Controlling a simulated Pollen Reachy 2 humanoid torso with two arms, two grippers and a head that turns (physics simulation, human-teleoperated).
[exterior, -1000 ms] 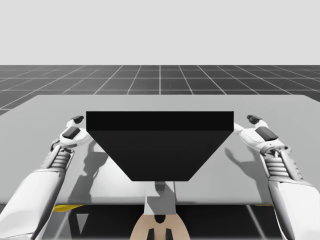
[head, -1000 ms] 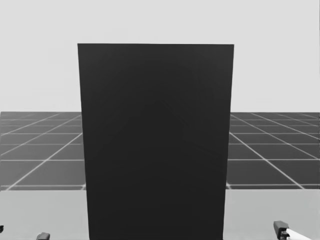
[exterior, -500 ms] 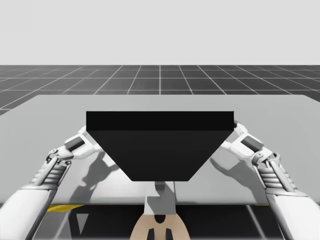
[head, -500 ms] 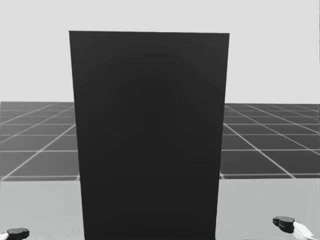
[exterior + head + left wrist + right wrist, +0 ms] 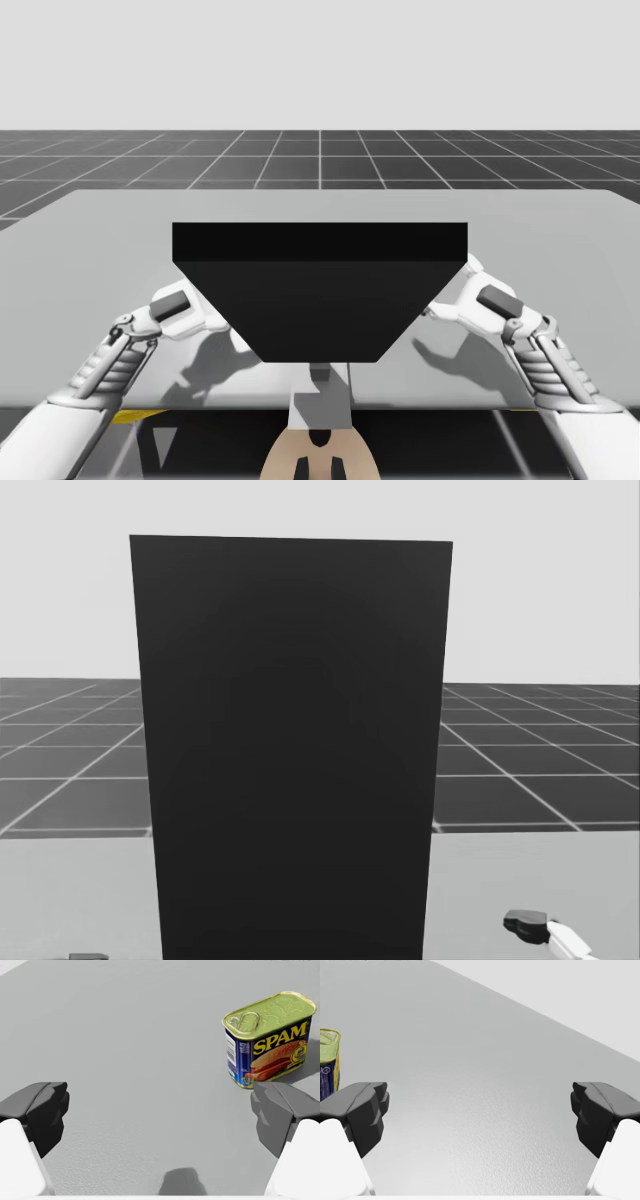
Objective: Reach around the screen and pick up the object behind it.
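**Beside the screen, both arms draw in toward a hidden can**

On either side of the black screen (image 5: 320, 290), my left arm (image 5: 165, 312) and right arm (image 5: 495, 302) have moved in close to its flanks; a second ago they stood further out. My head has turned too, shifting the screen in the head view. The upright panel stands on the grey table (image 5: 90, 230) and blocks the high and head views of whatever lies behind it. From the left wrist, a blue rectangular can (image 5: 267, 1040) with a yellow-green lid stands upright on the table, ahead of the left gripper (image 5: 160, 1110) and off toward one finger. From the right wrist, the can's edge shows past one finger of the right gripper (image 5: 480, 1110). Both grippers' fingers stand wide apart, holding nothing.
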